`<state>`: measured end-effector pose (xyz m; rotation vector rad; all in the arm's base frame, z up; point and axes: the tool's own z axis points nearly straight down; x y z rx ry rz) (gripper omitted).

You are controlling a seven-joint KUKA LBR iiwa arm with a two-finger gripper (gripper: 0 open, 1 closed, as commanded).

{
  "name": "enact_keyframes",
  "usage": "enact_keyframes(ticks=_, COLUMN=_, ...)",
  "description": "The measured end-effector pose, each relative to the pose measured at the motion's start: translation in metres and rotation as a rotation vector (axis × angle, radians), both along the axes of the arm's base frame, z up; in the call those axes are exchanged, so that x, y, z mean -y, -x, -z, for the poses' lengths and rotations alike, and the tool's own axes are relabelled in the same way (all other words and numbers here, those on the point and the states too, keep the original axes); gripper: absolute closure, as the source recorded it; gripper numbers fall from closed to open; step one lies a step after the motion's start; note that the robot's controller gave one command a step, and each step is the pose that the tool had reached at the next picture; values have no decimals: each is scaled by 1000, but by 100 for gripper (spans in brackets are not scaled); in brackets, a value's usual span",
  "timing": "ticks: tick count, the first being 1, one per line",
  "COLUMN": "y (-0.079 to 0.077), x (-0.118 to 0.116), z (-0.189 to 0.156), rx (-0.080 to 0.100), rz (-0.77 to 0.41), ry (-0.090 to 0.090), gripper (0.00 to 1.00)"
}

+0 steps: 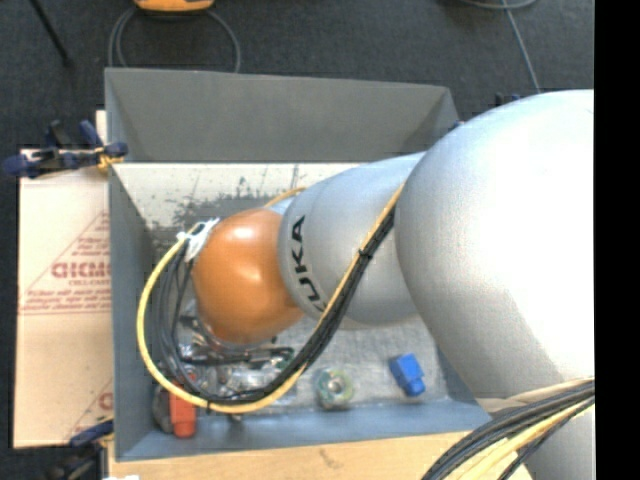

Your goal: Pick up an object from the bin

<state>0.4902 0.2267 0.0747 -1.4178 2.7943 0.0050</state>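
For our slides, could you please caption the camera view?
Hand low in the grey bin, toward the view's left, near an orange block; a greenish ball and a blue block lie further right.

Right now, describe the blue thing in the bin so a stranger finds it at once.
Take the grey bin and follow its near wall toward the right corner, below the silver arm. The small blue block lies there on the floor. Left of it lies a pale greenish round thing; only the block is blue and boxy.

Black "UKA" on the arm [345,223]
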Motion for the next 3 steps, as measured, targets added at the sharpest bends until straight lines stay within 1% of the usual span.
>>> enact_keyframes(ticks=1, y=8, x=-8, z=0, rx=10, rz=-361, ry=11, gripper=0)
enact_keyframes(ticks=2, y=10, x=-12, z=0, rx=8, rz=-361, ry=4, gripper=100)
enact_keyframes(ticks=3, y=-62, x=45, z=-130, rx=9, rz=-504, ry=9, gripper=100)
